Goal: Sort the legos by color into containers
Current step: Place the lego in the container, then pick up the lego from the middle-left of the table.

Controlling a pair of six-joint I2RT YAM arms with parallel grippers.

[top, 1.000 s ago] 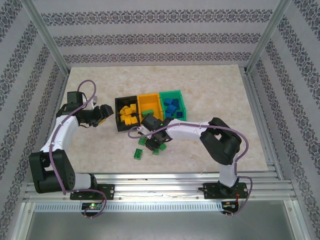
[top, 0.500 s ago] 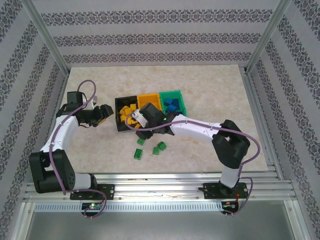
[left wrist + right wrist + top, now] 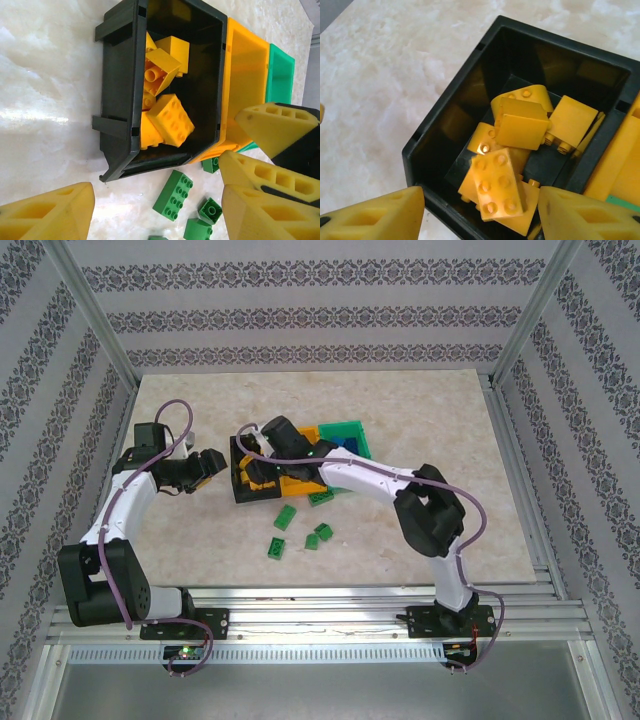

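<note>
From above, you see the three joined containers lying in a slanted row mid-table: black bin at the left, orange bin in the middle, green bin far right with blue bricks inside. Five green bricks lie loose on the table, just near of the row. Your right gripper hangs over the black bin; your left gripper sits just left of it.

In the left wrist view, the left fingers stand wide apart and empty, and the black bin ahead holds a heap of yellow bricks.

In the right wrist view, the right fingers are spread with nothing between them, with some six yellow bricks directly below in the black bin.
</note>
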